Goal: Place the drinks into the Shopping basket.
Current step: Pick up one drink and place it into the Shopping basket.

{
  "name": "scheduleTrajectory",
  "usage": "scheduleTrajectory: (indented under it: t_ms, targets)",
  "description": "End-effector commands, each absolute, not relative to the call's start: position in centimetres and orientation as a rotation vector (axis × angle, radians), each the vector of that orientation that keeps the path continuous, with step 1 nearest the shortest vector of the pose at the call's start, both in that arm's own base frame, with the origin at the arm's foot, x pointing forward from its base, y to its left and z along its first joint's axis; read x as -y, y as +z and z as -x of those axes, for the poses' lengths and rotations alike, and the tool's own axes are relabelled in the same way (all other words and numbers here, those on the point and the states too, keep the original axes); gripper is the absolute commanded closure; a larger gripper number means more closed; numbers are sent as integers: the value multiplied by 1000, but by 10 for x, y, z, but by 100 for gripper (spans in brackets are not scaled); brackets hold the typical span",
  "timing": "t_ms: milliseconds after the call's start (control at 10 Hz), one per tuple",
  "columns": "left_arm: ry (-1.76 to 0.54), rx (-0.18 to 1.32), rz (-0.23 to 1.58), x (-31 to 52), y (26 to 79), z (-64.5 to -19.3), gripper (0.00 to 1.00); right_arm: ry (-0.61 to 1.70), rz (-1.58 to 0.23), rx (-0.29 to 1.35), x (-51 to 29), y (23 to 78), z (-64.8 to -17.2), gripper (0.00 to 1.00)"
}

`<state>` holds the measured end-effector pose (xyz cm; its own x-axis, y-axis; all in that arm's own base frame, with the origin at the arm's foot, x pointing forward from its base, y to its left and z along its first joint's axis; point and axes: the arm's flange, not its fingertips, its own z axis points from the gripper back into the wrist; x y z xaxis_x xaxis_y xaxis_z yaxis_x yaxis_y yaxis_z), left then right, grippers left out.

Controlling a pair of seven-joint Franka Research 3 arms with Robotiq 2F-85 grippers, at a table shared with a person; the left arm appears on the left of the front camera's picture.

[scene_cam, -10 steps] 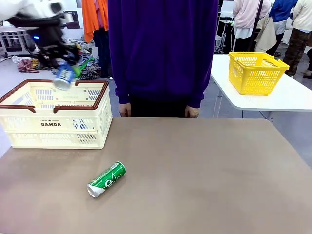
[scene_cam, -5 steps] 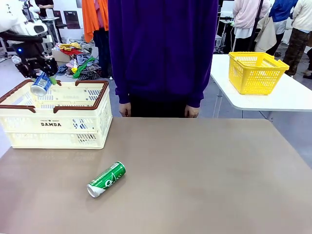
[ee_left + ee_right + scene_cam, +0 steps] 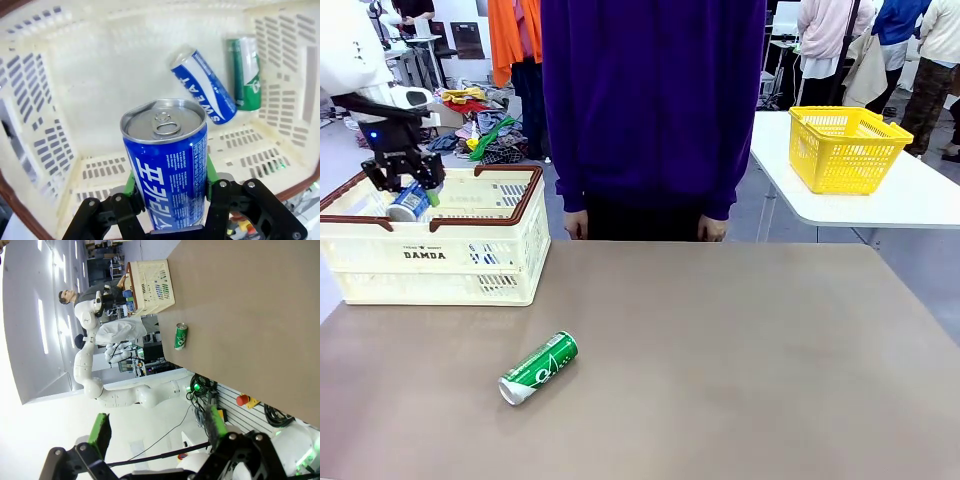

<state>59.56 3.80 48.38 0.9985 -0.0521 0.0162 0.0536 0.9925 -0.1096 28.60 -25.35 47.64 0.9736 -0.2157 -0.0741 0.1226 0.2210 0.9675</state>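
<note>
Left gripper (image 3: 404, 182) reaches down into the basket (image 3: 480, 262) at far left, clamped on a blue can (image 3: 167, 165) (tilted). Right gripper (image 3: 157, 432) gapes empty. Green can (image 3: 538, 368) lies on open table.

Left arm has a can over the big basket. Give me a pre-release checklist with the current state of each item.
1. left gripper shut on the blue can: ok.
2. Can inside the rim of the Shopping basket, front view shows it at rim height: ok.
3. Bare floor below the can; another blue can and a green can lie toward the far wall: ok.
4. Drop height to the basket floor: roughly a can's length.
5. Person's hands away from the basket: ok.
6. All drinks in: not ok, a green can on the table remains.
</note>
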Motion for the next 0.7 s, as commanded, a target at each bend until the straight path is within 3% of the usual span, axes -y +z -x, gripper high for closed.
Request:
scheduleTrajectory:
  t_ms: [0,600]
  targets:
    - [16,33,62,-46,471,-582,100,-240,-1316,62,253,480,-285,0]
    - [65,23,40,-47,427,-588,100,-240,-1316,62,253,480,-285,0]
